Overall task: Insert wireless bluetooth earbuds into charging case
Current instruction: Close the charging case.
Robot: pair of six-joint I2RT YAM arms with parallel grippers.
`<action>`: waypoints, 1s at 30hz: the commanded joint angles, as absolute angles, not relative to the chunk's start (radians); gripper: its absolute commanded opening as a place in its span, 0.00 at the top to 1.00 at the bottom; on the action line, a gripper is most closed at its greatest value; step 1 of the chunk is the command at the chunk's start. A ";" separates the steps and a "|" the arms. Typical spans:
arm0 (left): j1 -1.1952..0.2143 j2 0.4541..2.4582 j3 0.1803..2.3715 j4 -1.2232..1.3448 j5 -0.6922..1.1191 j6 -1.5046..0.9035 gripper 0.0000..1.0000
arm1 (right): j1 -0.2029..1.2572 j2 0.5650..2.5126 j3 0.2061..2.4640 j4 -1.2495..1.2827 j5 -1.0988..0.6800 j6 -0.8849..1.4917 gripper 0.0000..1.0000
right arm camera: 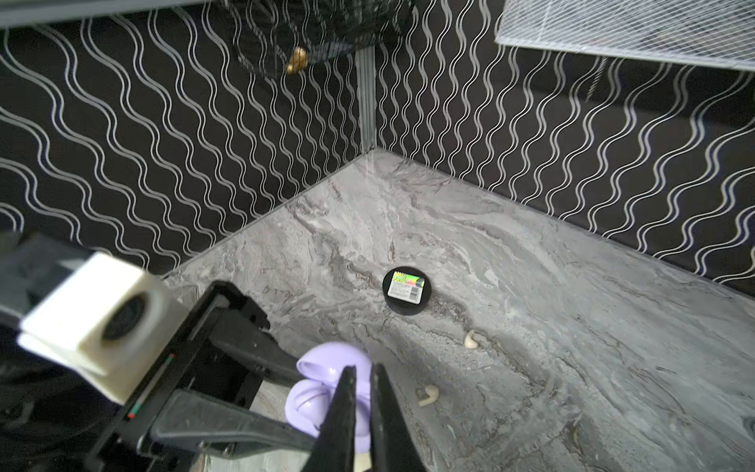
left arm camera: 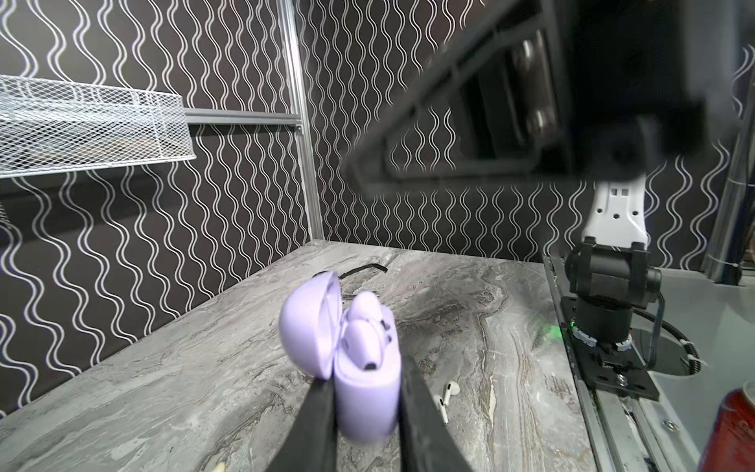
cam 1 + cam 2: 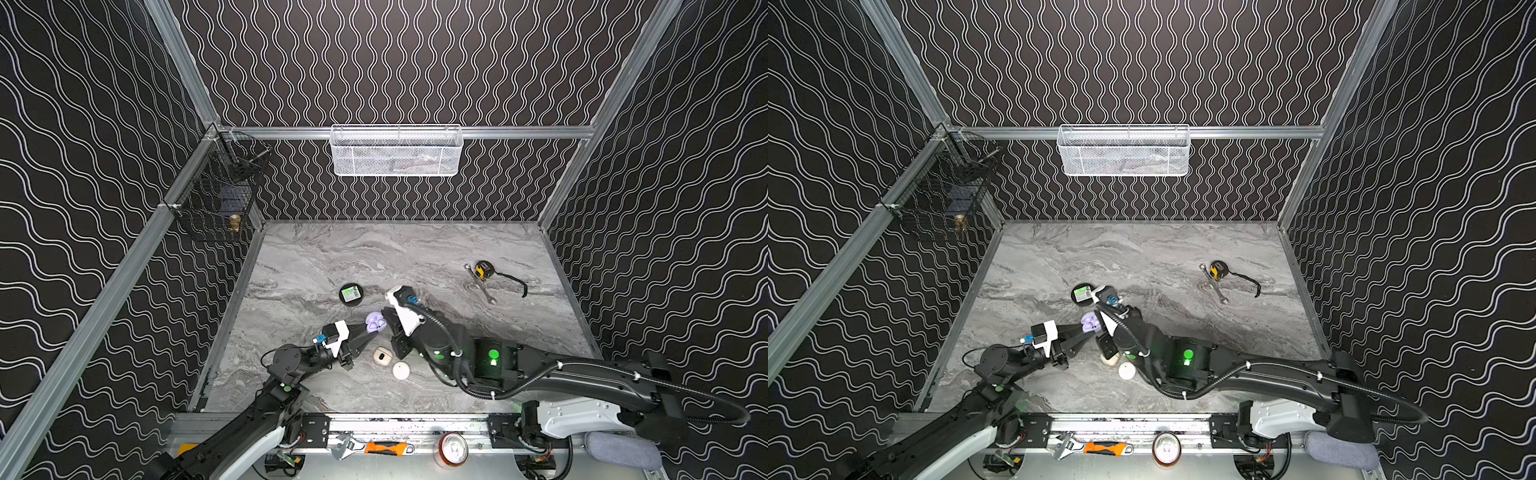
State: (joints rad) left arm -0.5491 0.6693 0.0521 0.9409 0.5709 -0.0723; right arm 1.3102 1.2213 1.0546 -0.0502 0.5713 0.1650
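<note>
Over the marble table, the left claw pinches the lilac charging case, lid flipped open (two lilac earbuds seated inside). The right claw hangs just above it, fingers pressed nearly together. Two cream earbuds lie just past that claw, and two white earbuds lie beside the left claw.

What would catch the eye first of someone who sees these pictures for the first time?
First comes the open lilac case, clamped in the left gripper near the front of the marble table, with two lilac earbuds showing in it. The right gripper, jaws shut, points at the case from close by. Two cream earbuds lie loose on the table nearby.
</note>
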 commanded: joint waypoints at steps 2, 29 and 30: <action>-0.555 0.698 0.058 1.047 0.649 -0.067 1.00 | 1.184 1.183 1.047 -0.094 0.505 0.248 0.89; -0.568 0.778 0.069 1.109 0.675 -0.089 1.00 | 1.109 1.188 0.888 0.091 0.012 0.163 0.74; -0.568 0.780 0.069 1.111 0.674 -0.089 1.00 | 1.112 1.175 0.878 0.099 0.008 0.160 0.74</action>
